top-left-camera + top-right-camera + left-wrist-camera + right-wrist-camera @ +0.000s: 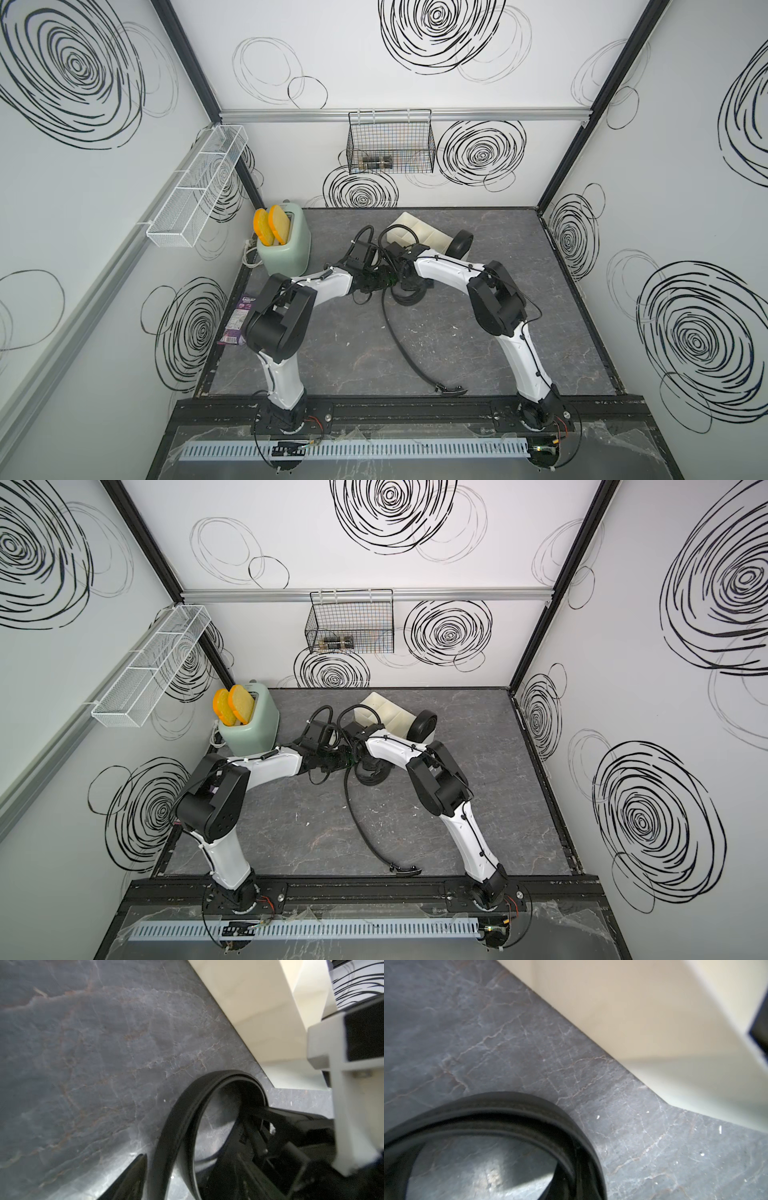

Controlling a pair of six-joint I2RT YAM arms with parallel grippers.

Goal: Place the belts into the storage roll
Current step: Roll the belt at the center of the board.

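Loose belt [180,1118] first: it lies on the desk [519,332] around dead centre. One end is curled into an upright loop and the rest trails toward 6 o'clock, where the buckle [449,389] sits near the front rail. Both arms meet right at that loop.

The right fingers [278,1114] are clenched, and in the left wrist view they look to be pinching the loop's end. The left fingers [135,1176] are spread with the strap running between them, not clamped as far as I can see. Rolling it up looks like the step in hand, and it's barely begun, because most of the strap lies straight.

Out at 12 o'clock is the tray [405,217]. The compartments that show are empty except at the 3 o'clock end, though the right arm covers part of it. The second belt, a tight coil [462,245], stands on edge inside the tray, at that end. My read: one belt stored already, one to go.
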